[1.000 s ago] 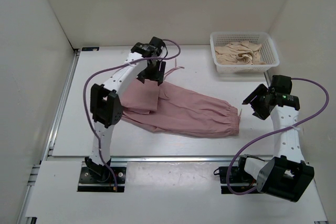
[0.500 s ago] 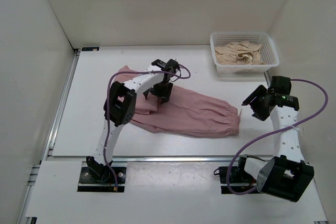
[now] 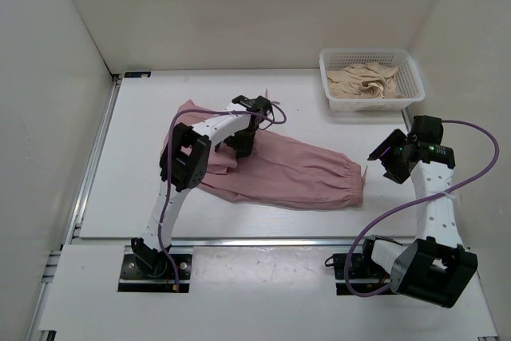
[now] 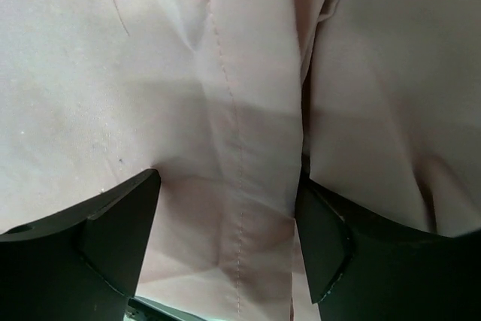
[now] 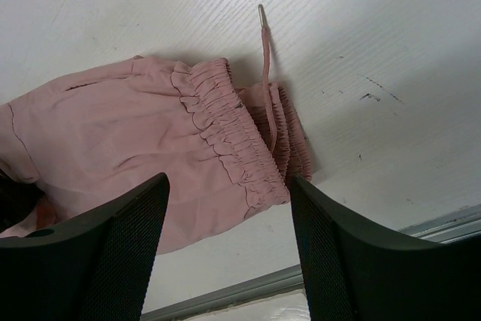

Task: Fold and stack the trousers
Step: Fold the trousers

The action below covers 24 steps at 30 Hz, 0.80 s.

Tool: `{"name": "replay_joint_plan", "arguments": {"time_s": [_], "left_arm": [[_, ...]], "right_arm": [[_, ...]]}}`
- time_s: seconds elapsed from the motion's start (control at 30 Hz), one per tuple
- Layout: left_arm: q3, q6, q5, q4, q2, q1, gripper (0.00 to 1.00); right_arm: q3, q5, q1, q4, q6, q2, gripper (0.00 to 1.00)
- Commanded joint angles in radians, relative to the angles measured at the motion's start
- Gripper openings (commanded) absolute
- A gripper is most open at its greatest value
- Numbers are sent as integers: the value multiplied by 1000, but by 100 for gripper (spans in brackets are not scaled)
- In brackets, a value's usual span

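Note:
The dusty-pink trousers [image 3: 295, 169] lie flat across the middle of the table, gathered waist [image 5: 240, 137] toward the right, legs folded back at the left. My left gripper [image 3: 243, 143] is open, low over the folded leg fabric [image 4: 233, 110], with a seam running between its fingers [image 4: 113, 223]. My right gripper [image 3: 387, 164] is open and empty, held above the table just right of the waist. The drawstring [image 5: 265, 65] trails onto the table beyond the waistband.
A white basket [image 3: 415, 81] holding a beige-cream garment [image 3: 366, 79] stands at the back right. White walls close in the table on the left, back and right. A metal rail [image 3: 239, 239] runs along the table's near edge.
My left gripper came down onto the folded leg. The folded fabric lies much as before. The right arm stayed still.

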Motion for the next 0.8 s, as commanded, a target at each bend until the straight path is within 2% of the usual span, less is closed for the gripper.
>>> {"name": "replay_joint_plan", "arguments": {"time_s": [0.0, 0.07, 0.13, 0.17, 0.23, 0.27, 0.33, 0.5, 0.67, 0.77], "left_arm": [[-13, -7, 8, 37, 12, 1, 84], [-13, 2, 20, 37, 12, 1, 85], [-13, 2, 20, 37, 12, 1, 75], [-13, 2, 20, 37, 12, 1, 55], [-13, 2, 11, 37, 2, 12, 36], [-13, 2, 11, 37, -8, 24, 23], [-13, 11, 23, 37, -28, 38, 11], [-13, 33, 43, 25, -68, 61, 11], [12, 75, 66, 3, -174, 70, 11], [12, 102, 126, 3, -211, 70, 11]], "right_arm": [[9, -15, 4, 21, -21, -18, 71], [9, -15, 4, 21, -21, -18, 71], [9, -15, 4, 21, -21, -18, 71], [9, -15, 4, 21, -21, -18, 71], [9, -15, 4, 21, -21, -18, 71], [9, -15, 4, 21, -21, -27, 71], [0, -15, 4, 21, -21, -27, 71], [0, -15, 4, 21, -21, -27, 71], [0, -15, 4, 21, -21, -27, 71], [0, -25, 4, 21, -21, -27, 71]]}}
